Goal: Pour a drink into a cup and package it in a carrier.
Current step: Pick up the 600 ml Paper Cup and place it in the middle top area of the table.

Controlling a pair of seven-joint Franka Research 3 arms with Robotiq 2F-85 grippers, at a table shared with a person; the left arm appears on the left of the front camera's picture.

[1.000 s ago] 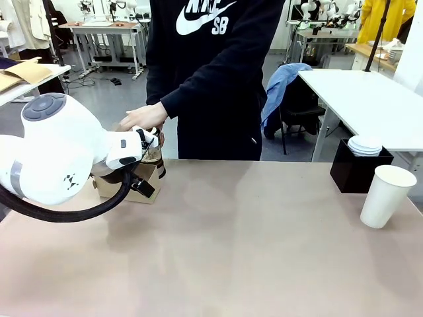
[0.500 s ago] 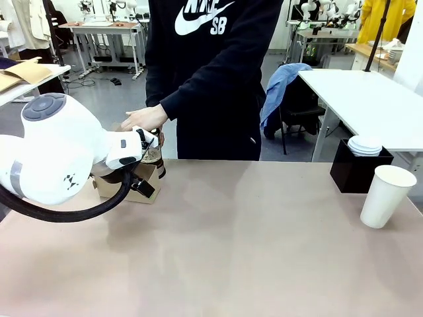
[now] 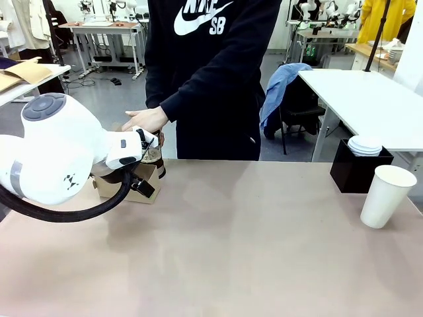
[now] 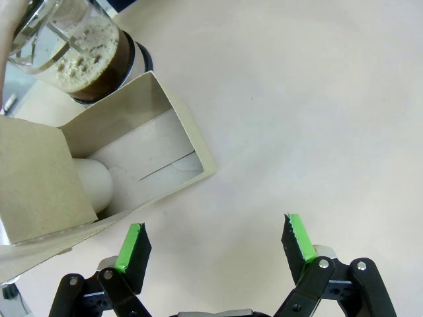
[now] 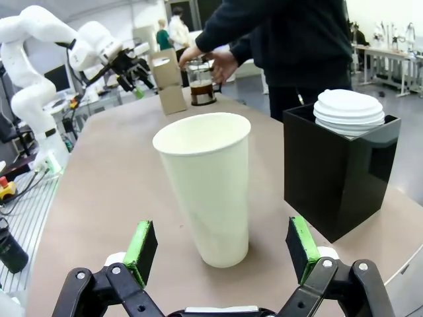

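The drink point(image 4: 89, 69), dark brown under a pale foamy top, fills the lower part of the glass press pot point(image 3: 154, 157); the pot stands at about ten o'clock on the table point(image 3: 238, 251) in the front view, with the person's hand point(image 3: 147, 119) over its top, probably to steady it or work the plunger. The carrier point(image 4: 142, 165) sits just beside the pot, at its five o'clock in the left wrist view; its open well holds no cup, though a pale rounded shape shows beneath the upright cardboard panel and I cannot tell what it is. The left gripper point(image 4: 215, 231) hovers over bare table near the carrier, jaws spread wide with nothing between them; it looks placed to take the pot once the hand lets go.

The cup point(image 5: 208, 188) stands upright and lidless at three o'clock on the table, well apart from the pot; no liquid shows in it, so the pour seems not yet begun. The right gripper point(image 5: 220, 236) faces it, jaws fully apart and gripping nothing, apparently lined up for a grasp. At the cup's three o'clock in the right wrist view stands a black box point(image 5: 337, 175) carrying a stack of white lids point(image 5: 349, 109), likely kept close for capping.
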